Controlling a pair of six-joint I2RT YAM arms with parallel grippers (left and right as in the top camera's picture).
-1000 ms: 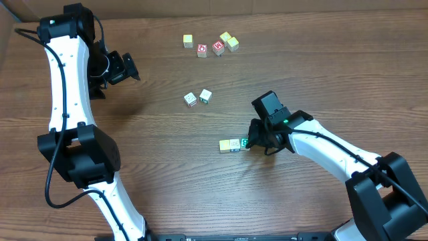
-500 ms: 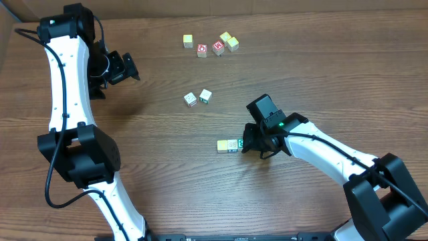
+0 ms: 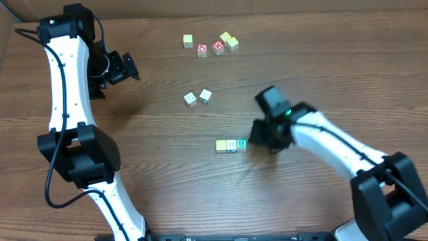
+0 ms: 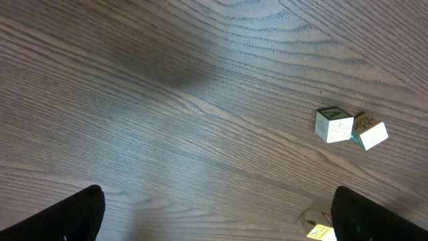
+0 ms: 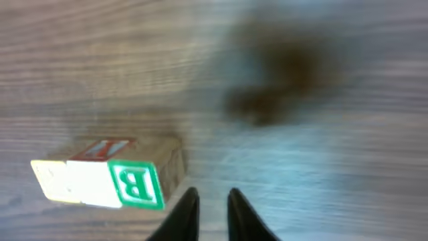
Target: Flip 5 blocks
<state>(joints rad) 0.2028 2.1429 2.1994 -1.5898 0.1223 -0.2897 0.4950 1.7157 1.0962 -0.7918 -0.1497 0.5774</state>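
Across the table (image 3: 167,174) lie ten cubes (image 3: 232,144), two red.

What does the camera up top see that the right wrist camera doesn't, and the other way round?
Only the overhead view shows both arms, the left gripper, a pair of blocks mid-table and five cubes on the far side, two with red faces. Only the right wrist view shows the green letter B large and clear, and the right gripper with fingers slightly apart, holding nothing. Both show the row of blocks on the wooden table beside that gripper.
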